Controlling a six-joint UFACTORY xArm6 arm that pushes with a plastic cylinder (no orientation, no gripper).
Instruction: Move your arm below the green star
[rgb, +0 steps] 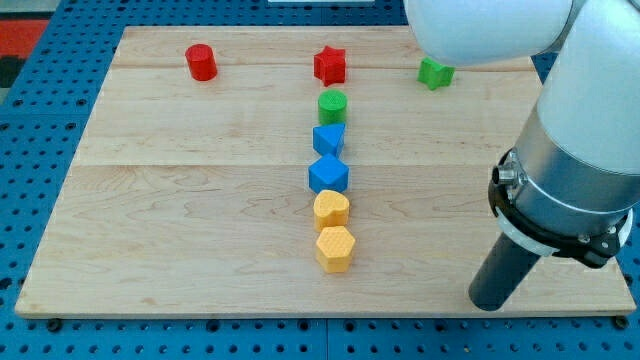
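Tip (492, 303) bare, touching no block, low on board (180, 240). Green star (435, 73) well above, slightly left; approach path looks clear of blocks.

Bench layout: one column of blocks mid-bench, three blocks along the view's top, my tip at the view's lower right.

Column runs 12 to 6 o'clock: red star (330, 65), green cylinder (333, 104), blue block (329, 138), blue cube (328, 175), yellow heart (331, 209), yellow hexagon (335, 248); neighbours touching or just beside each other. Red cylinder (201, 62) sits at 9 o'clock of the red star, well apart. Green star (435, 72) sits at 3 o'clock of the red star, partly under the arm. My tip (493, 299) rests on the bench (180, 220) at 5 o'clock of the green star, well apart, and 4 o'clock of the yellow hexagon.
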